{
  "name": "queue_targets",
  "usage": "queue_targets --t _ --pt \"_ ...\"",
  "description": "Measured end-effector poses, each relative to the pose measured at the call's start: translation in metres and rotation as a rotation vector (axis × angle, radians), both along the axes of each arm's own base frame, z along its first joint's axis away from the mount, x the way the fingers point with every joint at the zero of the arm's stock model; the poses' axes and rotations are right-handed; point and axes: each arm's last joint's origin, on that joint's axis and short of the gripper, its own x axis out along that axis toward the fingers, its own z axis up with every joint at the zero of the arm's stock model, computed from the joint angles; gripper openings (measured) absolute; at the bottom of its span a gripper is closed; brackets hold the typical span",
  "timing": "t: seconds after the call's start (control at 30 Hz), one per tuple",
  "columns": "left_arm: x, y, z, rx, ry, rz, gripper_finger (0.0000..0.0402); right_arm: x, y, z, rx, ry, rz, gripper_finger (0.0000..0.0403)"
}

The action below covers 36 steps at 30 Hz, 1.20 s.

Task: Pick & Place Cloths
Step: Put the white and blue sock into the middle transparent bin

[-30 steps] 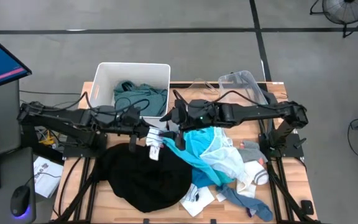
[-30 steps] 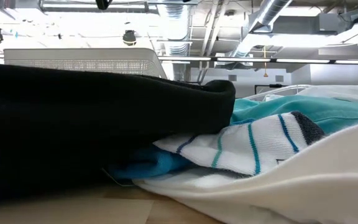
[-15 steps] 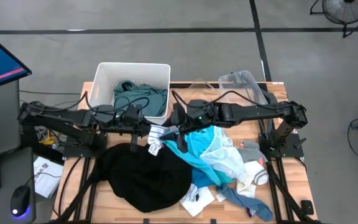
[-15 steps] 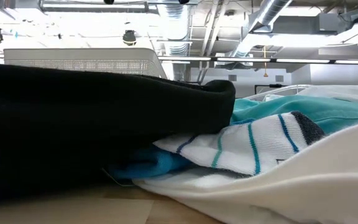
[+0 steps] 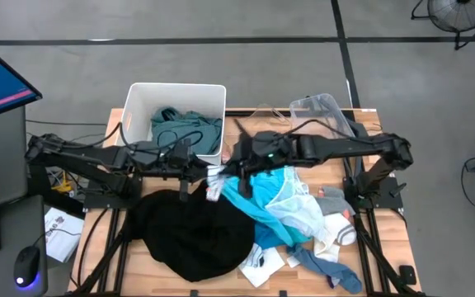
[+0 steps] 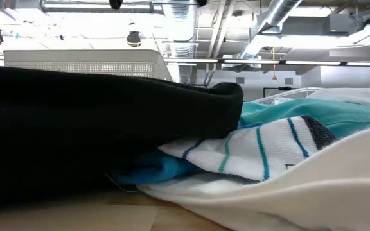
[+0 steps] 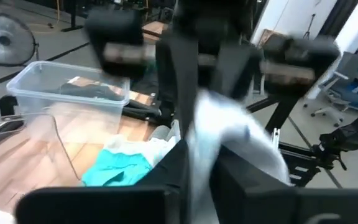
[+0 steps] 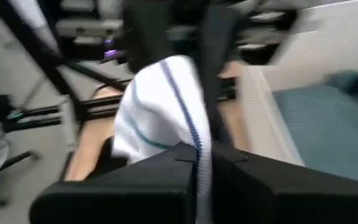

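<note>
My two grippers meet above the table's middle, just in front of the white bin (image 5: 135, 99). Between them hangs a small white sock (image 5: 214, 185) with thin blue stripes. My left gripper (image 5: 204, 172) comes from the left and is shut on it. My right gripper (image 5: 227, 171) comes from the right and is shut on it too. Below lie a large black garment (image 5: 192, 235) and a bright cyan shirt (image 5: 258, 198). A teal-green shirt (image 5: 190, 128) lies in the white bin. My left gripper has a strip of the white sock (image 7: 199, 155) between its two fingers, which reach in level from the table's left. The sock is clear of the table and bunches beyond the fingers. My right gripper pinches the sock's striped edge (image 8: 199, 163) between its two fingers, level, from the table's right. The rest of the sock (image 8: 154, 112) bulges out past the fingertips, toward my left gripper.
A clear plastic bin (image 5: 326, 111) stands at the far right. White, grey and blue socks and small pieces (image 5: 336, 224) lie heaped at the near right. In the low view the black garment (image 6: 76, 128) and a striped sock (image 6: 255, 151) fill the foreground.
My right gripper has shut on the sock. The sock, which hung below my left gripper, is now drawn up between the two grippers and sits a little farther right.
</note>
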Motion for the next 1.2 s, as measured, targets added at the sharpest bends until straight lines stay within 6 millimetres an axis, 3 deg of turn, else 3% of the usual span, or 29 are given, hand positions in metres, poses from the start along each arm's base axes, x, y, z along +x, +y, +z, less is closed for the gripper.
queue_targets --t 0.17,0.3,0.4,0.5,0.7,0.83,0.97,1.2 --pt "-0.002 0.002 -0.010 0.027 0.103 0.054 0.0102 -0.035 -0.031 0.015 -0.077 0.103 -0.242 0.0003" --pt "-0.003 0.002 -0.011 0.026 0.107 0.073 0.0131 -0.055 -0.068 0.009 -0.090 0.250 -0.461 0.0002" --pt "-0.003 0.003 -0.011 0.026 0.107 0.080 0.0139 -0.056 -0.098 -0.011 -0.080 0.394 -0.581 0.0001" --pt "-0.003 0.003 -0.010 0.025 0.104 0.081 0.0140 -0.043 -0.125 -0.036 -0.085 0.486 -0.631 0.0001" --pt "-0.004 0.003 -0.009 0.024 0.101 0.078 0.0136 -0.014 -0.160 -0.108 -0.059 0.724 -0.631 0.0001" --pt "-0.003 0.002 -0.010 0.019 0.102 0.056 0.0136 -0.008 -0.173 -0.144 -0.029 0.851 -0.617 0.0003" --pt "-0.003 0.001 -0.010 0.018 0.102 0.047 0.0135 -0.002 -0.175 -0.166 -0.019 0.923 -0.601 0.0033" --pt "-0.004 -0.002 -0.010 0.015 0.106 -0.011 0.0139 -0.005 -0.171 -0.160 -0.014 0.921 -0.587 0.0151"
